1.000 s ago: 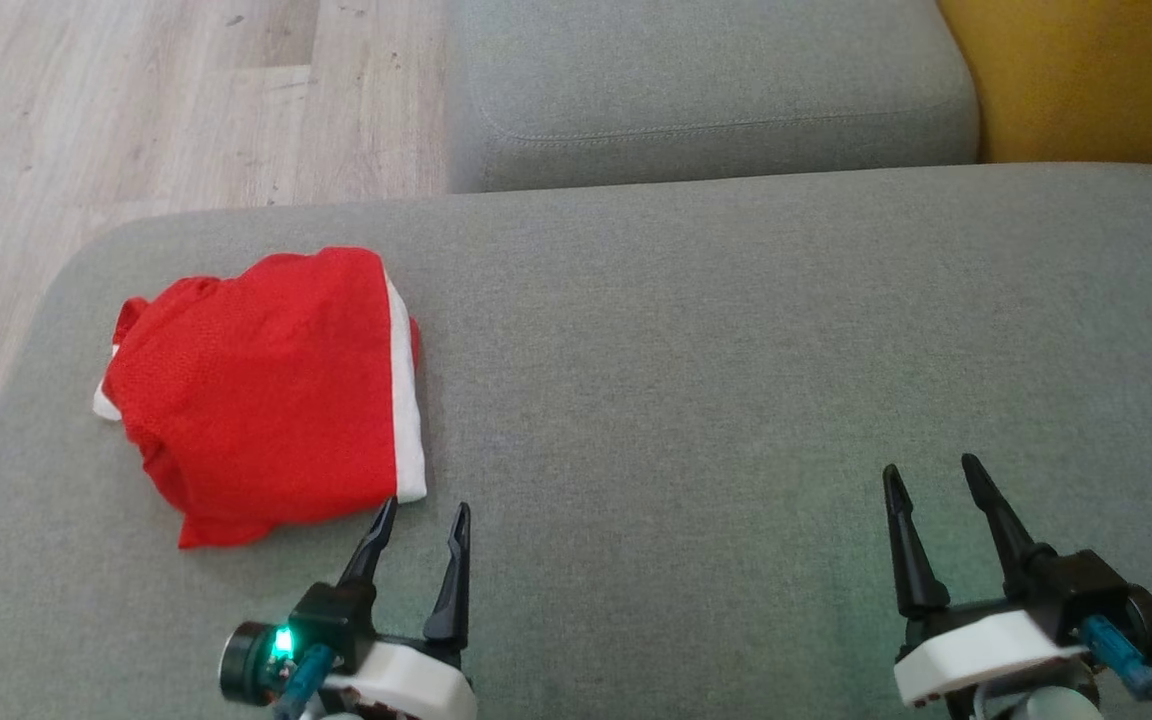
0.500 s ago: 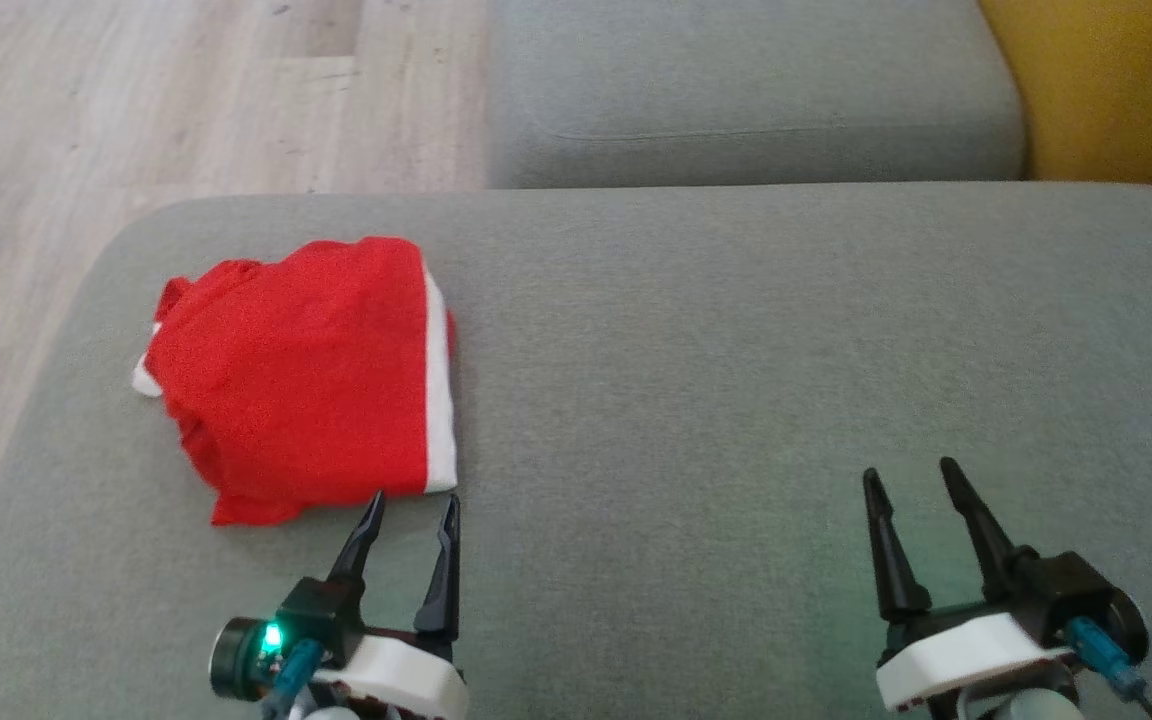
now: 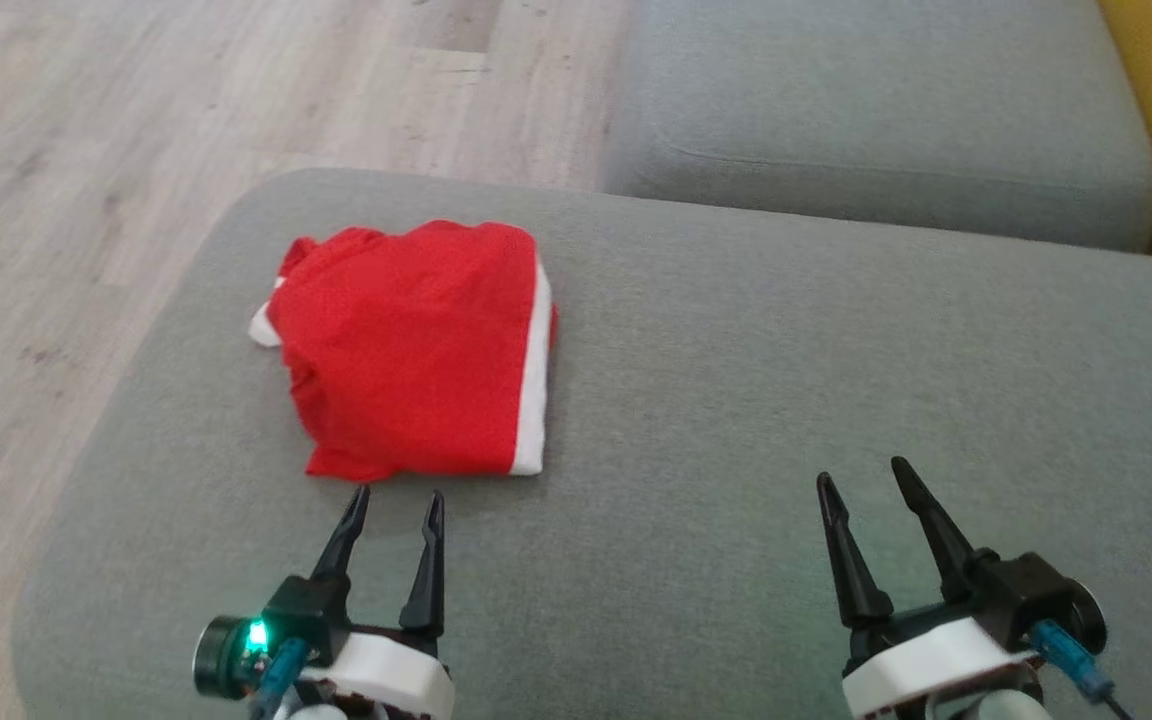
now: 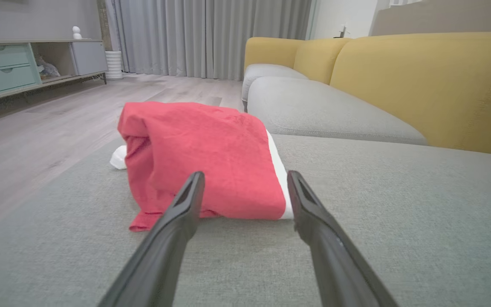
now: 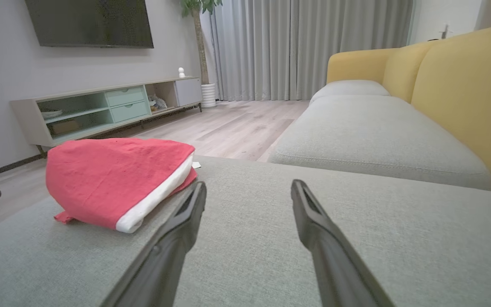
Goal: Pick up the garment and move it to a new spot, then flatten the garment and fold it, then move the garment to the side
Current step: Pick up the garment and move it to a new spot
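Garment (image 3: 416, 350): red cloth with a white band, lying bunched in layers near the left end of the grey sofa seat (image 3: 756, 420). Judged light, limp and not slippery; it will sag when lifted. Best hold: the near edge, just ahead of the left gripper (image 3: 397, 493). The right gripper (image 3: 861, 470) is well apart from it. Both sets of jaws stand apart, empty.

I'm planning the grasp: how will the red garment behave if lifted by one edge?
Likely floppy: the red garment lies in soft folds with a rumpled corner, so it should drape and unfold when lifted. Probably light, being thin mesh-like cloth. Pushed, it would likely bunch rather than slide, since the grey cushion looks coarse.
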{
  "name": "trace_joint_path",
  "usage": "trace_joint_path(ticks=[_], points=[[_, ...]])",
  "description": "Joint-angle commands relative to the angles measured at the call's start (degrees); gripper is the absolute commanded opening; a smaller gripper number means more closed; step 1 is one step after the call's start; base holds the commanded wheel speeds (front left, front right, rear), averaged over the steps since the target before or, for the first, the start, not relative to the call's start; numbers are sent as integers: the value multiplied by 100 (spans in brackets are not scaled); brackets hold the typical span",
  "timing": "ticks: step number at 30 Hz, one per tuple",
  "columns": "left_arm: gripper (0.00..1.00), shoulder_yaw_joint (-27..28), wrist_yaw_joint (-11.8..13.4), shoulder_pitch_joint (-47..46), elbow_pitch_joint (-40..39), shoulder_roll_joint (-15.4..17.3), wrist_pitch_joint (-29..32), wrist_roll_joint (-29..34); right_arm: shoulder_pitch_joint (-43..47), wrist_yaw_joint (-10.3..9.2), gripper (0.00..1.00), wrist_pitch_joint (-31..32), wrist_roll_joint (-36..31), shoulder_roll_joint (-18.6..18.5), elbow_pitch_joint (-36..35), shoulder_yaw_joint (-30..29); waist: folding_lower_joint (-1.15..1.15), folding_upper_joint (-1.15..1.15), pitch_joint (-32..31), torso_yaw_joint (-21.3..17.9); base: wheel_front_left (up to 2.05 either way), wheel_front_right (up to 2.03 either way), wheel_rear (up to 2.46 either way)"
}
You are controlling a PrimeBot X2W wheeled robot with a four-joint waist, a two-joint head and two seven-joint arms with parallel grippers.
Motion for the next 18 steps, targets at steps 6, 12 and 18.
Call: trace_joint_path(ticks=[6, 12, 18], points=[[100, 234, 57, -150, -210, 96, -71, 64, -80, 44, 100, -78, 112, -42, -235, 241, 0, 0, -40, 436, 0, 0, 0], [100, 217, 54, -120, -235, 117, -71, 83, -48, 44, 100, -78, 139, -42, -257, 345, 0, 0, -65, 692, 0, 0, 0], [100, 215, 61, -79, -266, 138, -71, 87, -38, 44, 100, -78, 161, -42, -272, 416, 0, 0, -80, 863, 0, 0, 0]])
